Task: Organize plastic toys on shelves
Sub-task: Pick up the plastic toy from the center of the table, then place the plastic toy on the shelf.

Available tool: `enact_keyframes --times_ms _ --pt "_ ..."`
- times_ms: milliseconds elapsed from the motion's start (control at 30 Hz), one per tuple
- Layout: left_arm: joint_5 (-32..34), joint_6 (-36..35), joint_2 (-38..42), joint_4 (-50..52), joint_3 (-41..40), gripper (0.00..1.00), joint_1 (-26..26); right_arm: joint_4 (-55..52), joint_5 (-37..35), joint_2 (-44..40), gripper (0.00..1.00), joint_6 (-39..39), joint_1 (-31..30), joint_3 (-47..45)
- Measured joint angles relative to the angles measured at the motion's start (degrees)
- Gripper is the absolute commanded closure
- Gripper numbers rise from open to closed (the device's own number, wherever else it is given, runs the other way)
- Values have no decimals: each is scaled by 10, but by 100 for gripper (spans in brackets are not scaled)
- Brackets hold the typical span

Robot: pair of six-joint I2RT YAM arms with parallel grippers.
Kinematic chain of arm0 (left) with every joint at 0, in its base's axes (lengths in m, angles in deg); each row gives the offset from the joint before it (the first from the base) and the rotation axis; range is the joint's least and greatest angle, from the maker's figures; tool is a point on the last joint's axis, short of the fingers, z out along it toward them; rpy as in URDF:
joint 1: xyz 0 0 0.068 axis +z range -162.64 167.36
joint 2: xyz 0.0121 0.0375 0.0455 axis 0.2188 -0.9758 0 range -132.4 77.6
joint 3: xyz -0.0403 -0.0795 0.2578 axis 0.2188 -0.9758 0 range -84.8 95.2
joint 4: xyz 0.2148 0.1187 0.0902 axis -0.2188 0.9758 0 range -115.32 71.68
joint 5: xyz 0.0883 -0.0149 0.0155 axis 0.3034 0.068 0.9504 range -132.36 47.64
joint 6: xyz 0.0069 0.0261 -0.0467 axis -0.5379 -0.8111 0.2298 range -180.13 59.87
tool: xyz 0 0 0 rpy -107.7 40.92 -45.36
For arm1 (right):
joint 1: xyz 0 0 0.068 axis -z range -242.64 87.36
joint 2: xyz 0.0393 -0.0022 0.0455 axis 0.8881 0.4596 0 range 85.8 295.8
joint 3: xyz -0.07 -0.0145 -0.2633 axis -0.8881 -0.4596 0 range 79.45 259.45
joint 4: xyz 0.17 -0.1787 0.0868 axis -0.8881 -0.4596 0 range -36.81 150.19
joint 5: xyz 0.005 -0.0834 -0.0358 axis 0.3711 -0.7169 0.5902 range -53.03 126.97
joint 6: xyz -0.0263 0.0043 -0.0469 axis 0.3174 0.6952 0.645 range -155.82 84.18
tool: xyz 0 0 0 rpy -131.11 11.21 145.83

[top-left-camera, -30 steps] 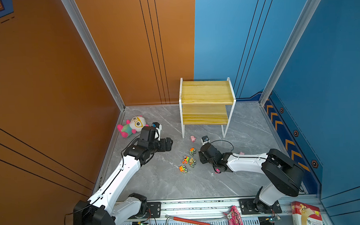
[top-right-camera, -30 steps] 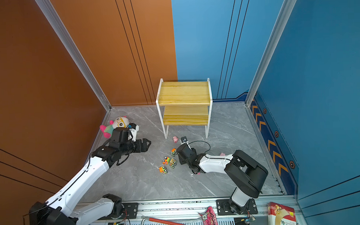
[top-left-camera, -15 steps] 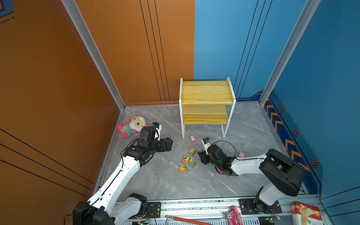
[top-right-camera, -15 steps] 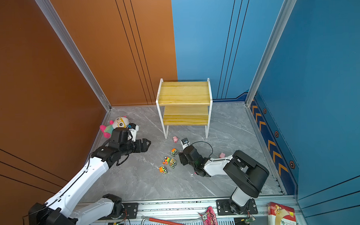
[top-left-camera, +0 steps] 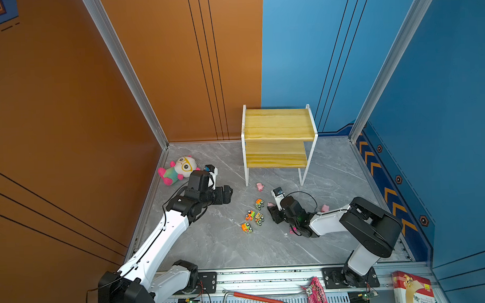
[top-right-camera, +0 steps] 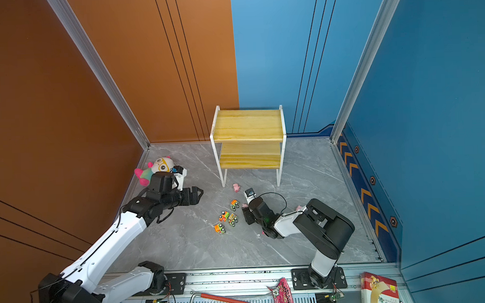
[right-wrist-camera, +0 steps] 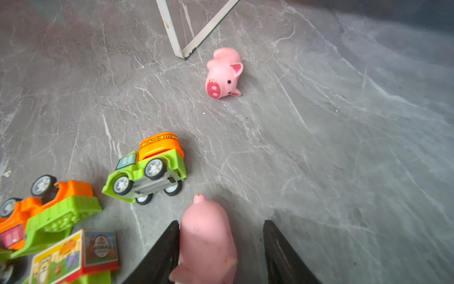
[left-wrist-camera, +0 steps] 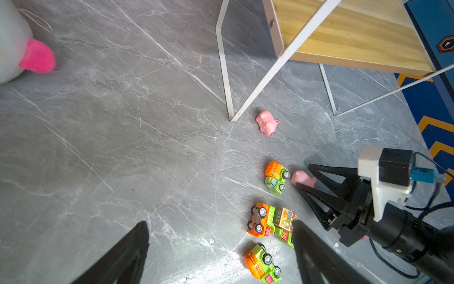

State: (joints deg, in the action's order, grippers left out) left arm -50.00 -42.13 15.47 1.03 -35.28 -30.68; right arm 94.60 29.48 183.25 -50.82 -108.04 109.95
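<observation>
The shelves (top-left-camera: 276, 124) (top-right-camera: 247, 125) stand at the back with both boards bare. Several toy trucks (top-left-camera: 253, 217) (top-right-camera: 228, 216) (left-wrist-camera: 270, 221) lie in a cluster on the floor, some tipped over. My right gripper (top-left-camera: 272, 212) (right-wrist-camera: 221, 222) is low at the floor and open around a pink pig (right-wrist-camera: 206, 236) (left-wrist-camera: 302, 178). One finger touches the pig and the other stands apart from it. A second pig (top-left-camera: 260, 186) (right-wrist-camera: 223, 72) lies by the shelf leg, and a third (top-left-camera: 325, 208) lies beside my right arm. My left gripper (top-left-camera: 229, 191) (left-wrist-camera: 219, 223) hangs open and empty left of the trucks.
A white-headed plush doll (top-left-camera: 181, 168) (top-right-camera: 160, 167) lies by the orange wall, behind my left wrist. On the front rail are a red-handled tool (top-left-camera: 254, 297), a pink packet (top-left-camera: 317, 292) and a box (top-left-camera: 412, 289). Walls close in the floor on three sides.
My right arm has dropped lower and its jaws have narrowed round the pig by the trucks. The left arm and the toys have not moved.
</observation>
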Motion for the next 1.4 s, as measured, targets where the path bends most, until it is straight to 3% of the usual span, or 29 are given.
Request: enact_keyframes --times_ms 333,567,800,1167,1400 --pt "0 0 0 0 0 8 0 7 7 6 67 2 0 0" --pt "0 0 0 0 0 8 0 -40 -7 -81 68 2 -7 2" --pt "-9 3 0 -1 0 8 0 -128 -75 -180 68 2 7 56" --pt "-17 5 0 -13 0 8 0 -206 -119 -157 69 -4 98 167" --pt "-19 7 0 -14 0 8 0 -232 -117 -114 68 -5 123 214"
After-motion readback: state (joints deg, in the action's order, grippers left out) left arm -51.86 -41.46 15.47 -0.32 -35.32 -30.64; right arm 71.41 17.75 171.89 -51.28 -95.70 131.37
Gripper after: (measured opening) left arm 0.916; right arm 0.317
